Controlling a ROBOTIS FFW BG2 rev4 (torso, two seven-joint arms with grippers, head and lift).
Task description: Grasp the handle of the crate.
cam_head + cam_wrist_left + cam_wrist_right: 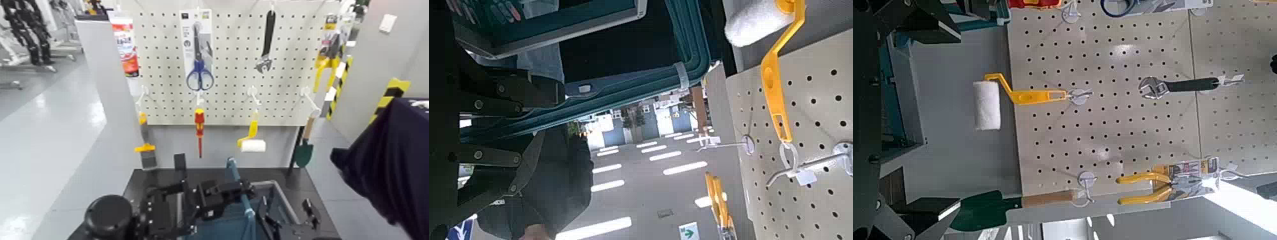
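The grey-blue crate (276, 190) sits at the near edge of a black table (143, 182), low in the head view. Its thin blue handle (234, 180) stands upright over the crate's middle. My left gripper (223, 190) reaches in from the left and is at the handle. In the left wrist view the handle (629, 95) runs between the dark fingers (504, 92), which are shut on it, with the crate (559, 30) beyond. My right gripper (308, 214) hangs to the right of the crate, open and empty. The right wrist view shows mainly the pegboard.
A white pegboard (230, 96) stands behind the table with scissors (199, 73), a red-and-yellow screwdriver (199, 131), a yellow paint roller (252, 143), a wrench (267, 38) and a green trowel (304, 153). A person's dark sleeve (389, 166) is at the right.
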